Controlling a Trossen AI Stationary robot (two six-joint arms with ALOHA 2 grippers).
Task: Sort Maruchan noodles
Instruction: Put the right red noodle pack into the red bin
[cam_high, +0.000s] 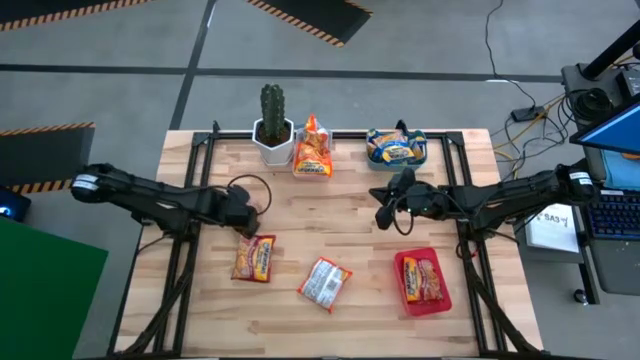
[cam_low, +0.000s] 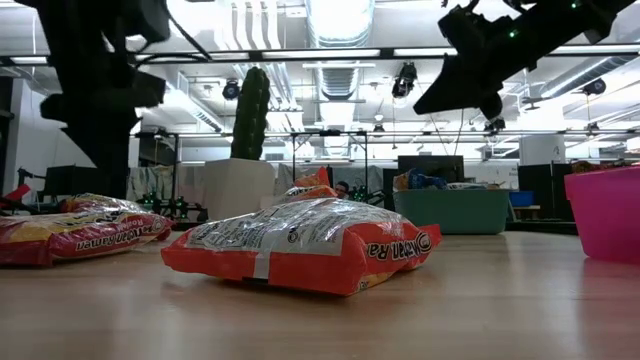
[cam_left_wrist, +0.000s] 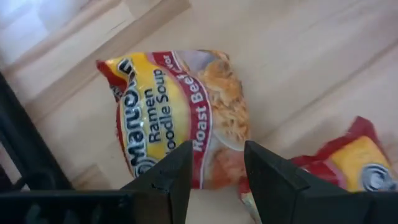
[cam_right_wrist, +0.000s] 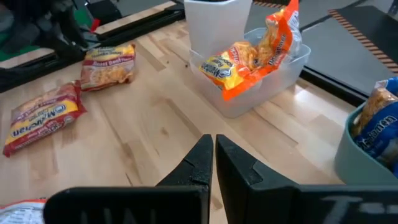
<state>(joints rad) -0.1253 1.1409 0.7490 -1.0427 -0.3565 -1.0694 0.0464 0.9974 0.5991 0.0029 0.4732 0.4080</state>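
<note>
Noodles: three loose packets on the bare table – two red-and-yellow ones (cam_high: 254, 258) near the left side, an orange-and-white one (cam_high: 325, 282) near the middle front. Others are already binned: red packet in the red tray (cam_high: 437, 303), orange packets in the clear bin (cam_high: 313, 170), blue-and-yellow ones in the teal bin (cam_high: 372, 158).
Left gripper (cam_high: 246, 231): fingers parted, nothing between them, hovering directly above one red-and-yellow packet.
Right gripper (cam_high: 382, 217): fingers pressed together, empty, raised over the table between the teal bin and the tray.
Key relation: that red-and-yellow packet lies straight below the left gripper, and its long axis runs roughly away from the robot, slightly tilted. The left arm is clearly the nearer one, so a downward move looks likely to come next.
Left wrist view: shows the packet (cam_left_wrist: 174, 118) framed just beyond the two fingers, its "Roast Beef" label readable, and a corner of a second packet (cam_left_wrist: 348, 165) beside it.
High view: gives the overall layout, no label detail.
Low view: puts the orange-and-white packet (cam_low: 300, 245) in front – both arms hang well above the table.
</note>
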